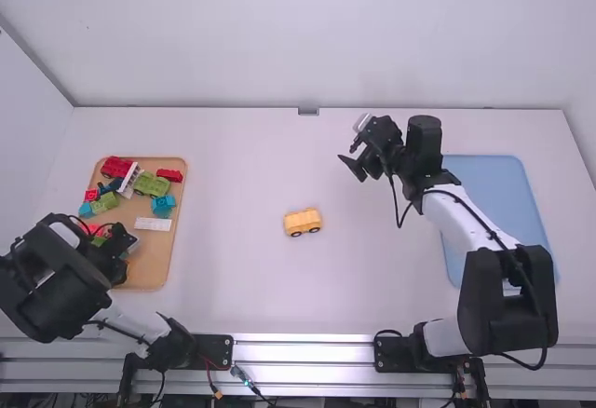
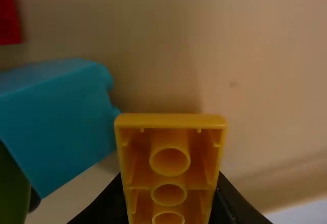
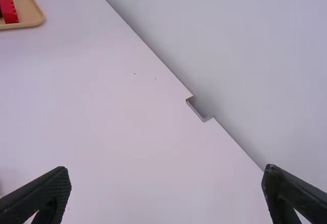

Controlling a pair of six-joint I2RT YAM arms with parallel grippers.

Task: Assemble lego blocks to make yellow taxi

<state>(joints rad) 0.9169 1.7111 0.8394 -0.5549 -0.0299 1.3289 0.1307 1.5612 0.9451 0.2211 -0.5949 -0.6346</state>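
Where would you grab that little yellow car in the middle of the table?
I'd pinch the yellow car across its two long sides, near mid-length, coming down from above. It stands upright on its wheels, looks longer than wide, and sits well apart from the tray.

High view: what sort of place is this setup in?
Likely a robotics lab or test cell: a white-and-black left robot arm and matching right arm stand at a white walled-in table, with a tan tray of coloured toy blocks.
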